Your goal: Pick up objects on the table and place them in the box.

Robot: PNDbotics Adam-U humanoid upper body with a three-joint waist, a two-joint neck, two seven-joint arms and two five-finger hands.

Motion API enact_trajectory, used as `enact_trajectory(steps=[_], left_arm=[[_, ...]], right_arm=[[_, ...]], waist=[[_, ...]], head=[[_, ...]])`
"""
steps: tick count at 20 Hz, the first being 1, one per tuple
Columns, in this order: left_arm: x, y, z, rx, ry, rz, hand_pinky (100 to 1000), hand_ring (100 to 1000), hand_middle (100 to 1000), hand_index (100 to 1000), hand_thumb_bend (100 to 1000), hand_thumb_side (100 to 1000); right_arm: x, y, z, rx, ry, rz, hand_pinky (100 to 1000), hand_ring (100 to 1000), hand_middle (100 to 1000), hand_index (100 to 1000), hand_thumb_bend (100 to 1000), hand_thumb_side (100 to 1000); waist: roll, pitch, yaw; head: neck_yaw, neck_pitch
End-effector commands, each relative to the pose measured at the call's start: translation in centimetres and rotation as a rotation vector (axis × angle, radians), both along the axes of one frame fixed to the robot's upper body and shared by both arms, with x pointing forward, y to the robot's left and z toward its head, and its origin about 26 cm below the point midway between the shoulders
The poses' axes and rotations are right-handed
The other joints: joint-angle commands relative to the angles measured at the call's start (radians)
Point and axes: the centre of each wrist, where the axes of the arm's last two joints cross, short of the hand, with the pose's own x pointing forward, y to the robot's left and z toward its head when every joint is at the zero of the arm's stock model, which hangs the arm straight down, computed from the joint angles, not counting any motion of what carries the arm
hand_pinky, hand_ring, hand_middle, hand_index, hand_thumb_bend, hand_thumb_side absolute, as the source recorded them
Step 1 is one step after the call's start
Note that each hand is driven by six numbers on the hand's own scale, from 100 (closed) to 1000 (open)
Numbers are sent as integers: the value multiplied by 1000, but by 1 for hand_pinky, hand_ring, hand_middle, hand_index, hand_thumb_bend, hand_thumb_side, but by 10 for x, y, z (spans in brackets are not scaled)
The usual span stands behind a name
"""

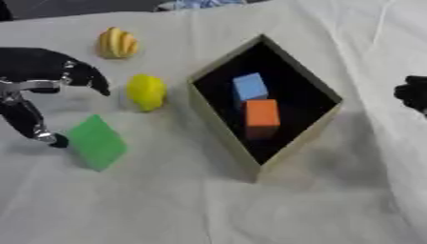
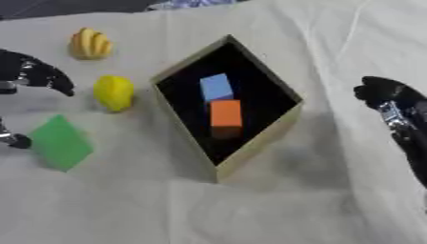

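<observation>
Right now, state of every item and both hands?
box: open, holds two blocks
blue block: in box
orange block: in box
green block: on table, tilted, by left thumb
lemon: on table
croissant: on table
left hand: open, holding nothing
right hand: idle, fingers unclear

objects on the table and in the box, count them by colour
yellow: 2, a croissant and a lemon-like fruit
green: 1, a flat block
blue: 1, a cube in the box
orange: 1, a cube in the box
total: 5
</observation>
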Motion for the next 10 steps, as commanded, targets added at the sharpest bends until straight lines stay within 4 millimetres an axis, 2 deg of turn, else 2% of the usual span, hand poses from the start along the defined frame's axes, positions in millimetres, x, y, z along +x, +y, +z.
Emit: enact_trajectory(steps=[1, 6, 7, 10], left_arm=[[3, 0, 10, -7, -7, -22, 846, 824, 818, 881, 675, 187], [6, -4, 7, -7, 29, -47, 841, 814, 806, 874, 676, 172], [6, -3, 6, 0, 41, -48, 841, 814, 805, 871, 649, 160], [1, 1, 8, 46, 67, -32, 843, 817, 805, 867, 648, 145]], right_arm=[[-3, -1, 8, -17, -27, -4, 928, 848, 756, 850, 100, 779], [-2, -1, 8, -15, -27, -5, 928, 847, 756, 850, 100, 782], [-2, -1, 8, -15, -26, -5, 928, 847, 756, 850, 100, 782], [-3, -1, 7, -18, -23, -7, 928, 847, 756, 850, 100, 782]], waist=[[-1, -17, 0], [2, -14, -2], [3, -14, -2], [5, -14, 0]], head=[[5, -15], [6, -16], [6, -15], [4, -11]])
